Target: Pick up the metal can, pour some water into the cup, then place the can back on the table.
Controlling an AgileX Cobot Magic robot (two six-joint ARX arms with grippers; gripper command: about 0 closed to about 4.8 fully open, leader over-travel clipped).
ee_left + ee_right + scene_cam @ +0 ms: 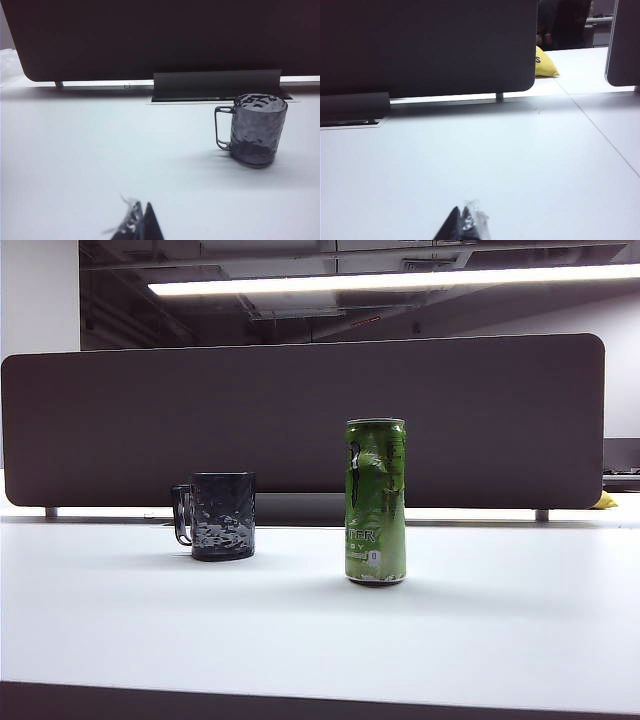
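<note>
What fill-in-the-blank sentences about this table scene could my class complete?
1. The metal can stands ___ on the table.
2. The cup has its handle on the side facing ___ from the can.
3. The left pincer and right pincer hold ___.

Missing words: upright; away; nothing

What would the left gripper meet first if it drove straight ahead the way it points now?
Probably nothing close: ahead of the shut left gripper is bare table, then the divider panel. The cup sits off to one side.
</note>
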